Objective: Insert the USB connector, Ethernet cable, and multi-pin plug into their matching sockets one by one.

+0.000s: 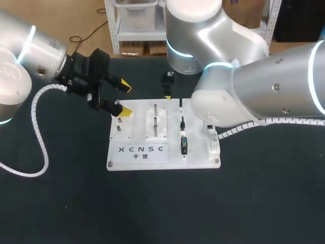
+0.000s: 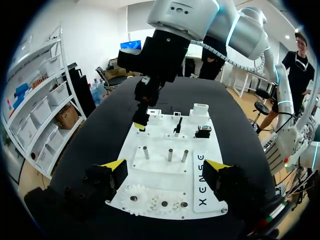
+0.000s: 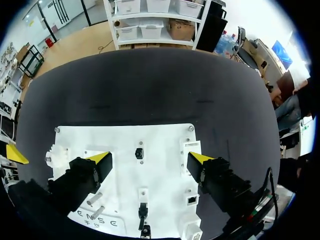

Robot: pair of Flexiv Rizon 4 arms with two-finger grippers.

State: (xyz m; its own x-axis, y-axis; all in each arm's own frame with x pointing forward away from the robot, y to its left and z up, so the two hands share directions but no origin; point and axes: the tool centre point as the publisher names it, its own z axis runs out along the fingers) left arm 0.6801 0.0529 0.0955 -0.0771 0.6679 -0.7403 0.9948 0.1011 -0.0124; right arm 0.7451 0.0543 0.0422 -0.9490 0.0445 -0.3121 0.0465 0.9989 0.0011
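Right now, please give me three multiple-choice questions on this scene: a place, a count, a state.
1. Where is the left gripper? A at the white board's left end; B at its right end; C off the table.
2. How many metal pegs stand in a row mid-board? A one; B three; C six.
3. The right gripper is: A shut on a cable; B shut on a peg; C open, empty.
Answers: A, the head view shows it at that end; B, the left wrist view shows three; C, its fingers stand apart, holding nothing.
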